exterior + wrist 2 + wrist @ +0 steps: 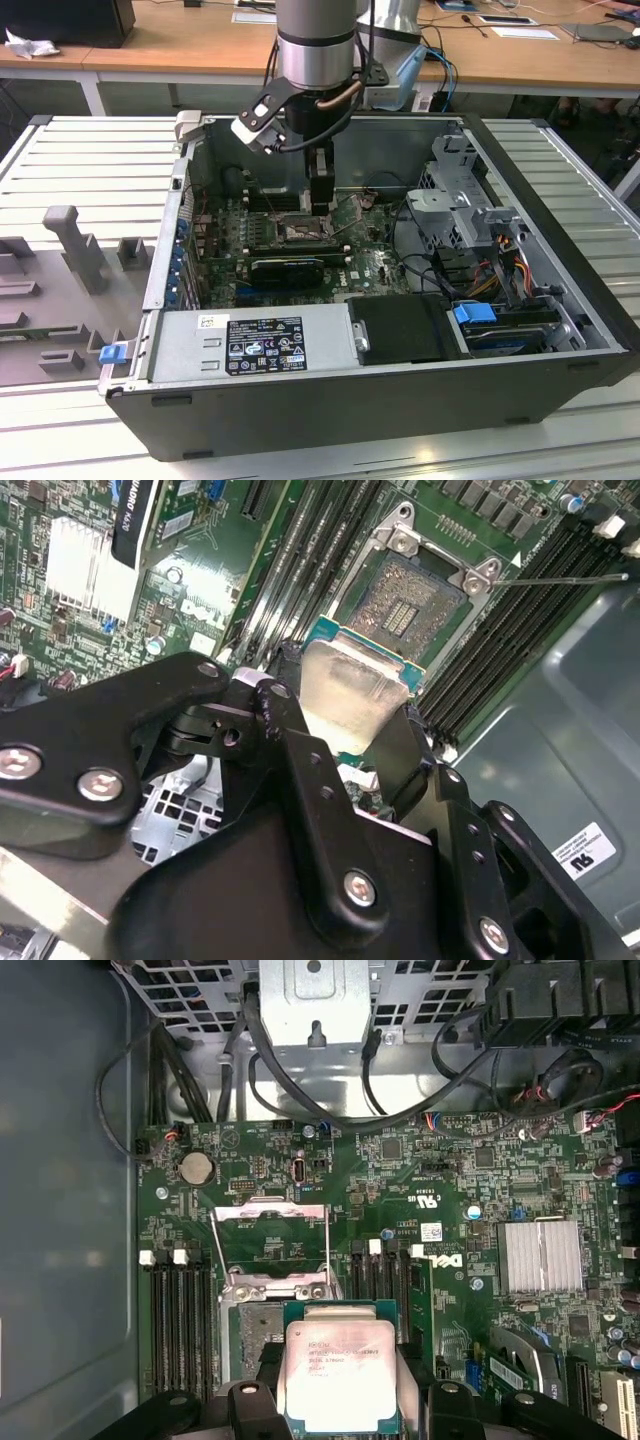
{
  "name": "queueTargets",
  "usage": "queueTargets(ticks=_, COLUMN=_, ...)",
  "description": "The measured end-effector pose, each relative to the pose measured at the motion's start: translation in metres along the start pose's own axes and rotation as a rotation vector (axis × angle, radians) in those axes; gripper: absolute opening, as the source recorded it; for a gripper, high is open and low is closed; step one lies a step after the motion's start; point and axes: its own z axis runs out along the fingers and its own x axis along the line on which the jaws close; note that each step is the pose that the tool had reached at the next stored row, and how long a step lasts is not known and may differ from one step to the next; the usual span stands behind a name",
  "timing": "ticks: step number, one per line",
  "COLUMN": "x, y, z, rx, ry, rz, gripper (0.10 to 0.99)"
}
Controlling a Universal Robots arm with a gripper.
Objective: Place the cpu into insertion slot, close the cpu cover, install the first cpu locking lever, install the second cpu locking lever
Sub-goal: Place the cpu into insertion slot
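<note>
My gripper [340,1410] is shut on the cpu [338,1375], a flat square chip with a silvery top and a green rim, held by its two side edges between the black fingers [250,1405]. In the second wrist view the cpu [355,695] hangs tilted just short of the insertion slot [405,600], whose dark pin field lies bare. The insertion slot [255,1335] is partly covered by the chip in the first wrist view. The cpu cover [272,1210] stands swung open past the socket, with thin lever rods [328,1250] raised beside it. In the exterior view the gripper [320,195] is low inside the case over the socket [300,232].
Long black memory slots [180,1310] flank the socket on both sides. A black card [288,268] lies across the board nearby. The power supply [250,345], the drive cage [460,200] and cables [300,1090] crowd the case, and its metal walls [180,200] close it in.
</note>
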Motion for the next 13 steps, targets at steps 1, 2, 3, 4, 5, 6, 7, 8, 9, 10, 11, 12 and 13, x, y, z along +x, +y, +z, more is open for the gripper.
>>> queueTargets(ticks=1, x=0.0, y=0.0, z=0.0003, rx=0.0, ry=0.0, rz=0.0, gripper=0.525)
queueTargets(ticks=2, x=0.0, y=-0.0001, z=0.0008, rx=0.0, ry=0.0, rz=0.0, gripper=0.525)
queueTargets(ticks=3, x=0.0, y=-0.0001, z=0.0012, rx=0.0, ry=0.0002, rz=0.0, gripper=0.525)
queueTargets(ticks=4, x=0.0, y=-0.0002, z=0.0017, rx=0.0, ry=0.0004, rz=0.0, gripper=0.525)
queueTargets(ticks=5, x=-0.0001, y=-0.0003, z=0.0026, rx=0.0, ry=0.002, rz=0.0, gripper=0.525)
queueTargets(ticks=6, x=-0.0001, y=-0.0003, z=0.0036, rx=0.0, ry=0.003, rz=0.0, gripper=0.525)
queueTargets(ticks=7, x=-0.0001, y=-0.0003, z=0.004, rx=0.0, ry=0.0033, rz=0.0, gripper=0.525)
queueTargets(ticks=8, x=-0.0001, y=-0.0004, z=0.0045, rx=0.0, ry=0.0037, rz=0.0, gripper=0.525)
queueTargets(ticks=9, x=-0.0001, y=-0.0004, z=0.0049, rx=0.0, ry=0.0039, rz=0.0, gripper=0.525)
queueTargets(ticks=10, x=-0.0001, y=-0.0005, z=0.0054, rx=0.0, ry=0.004, rz=0.0, gripper=0.525)
queueTargets(ticks=11, x=-0.0001, y=-0.0005, z=0.0058, rx=0.0, ry=0.0042, rz=0.0, gripper=0.525)
queueTargets(ticks=12, x=-0.0001, y=-0.0005, z=0.0062, rx=0.0, ry=0.0044, rz=0.0, gripper=0.525)
queueTargets(ticks=13, x=-0.0001, y=-0.0005, z=0.0066, rx=0.0, ry=0.0045, rz=0.0, gripper=0.525)
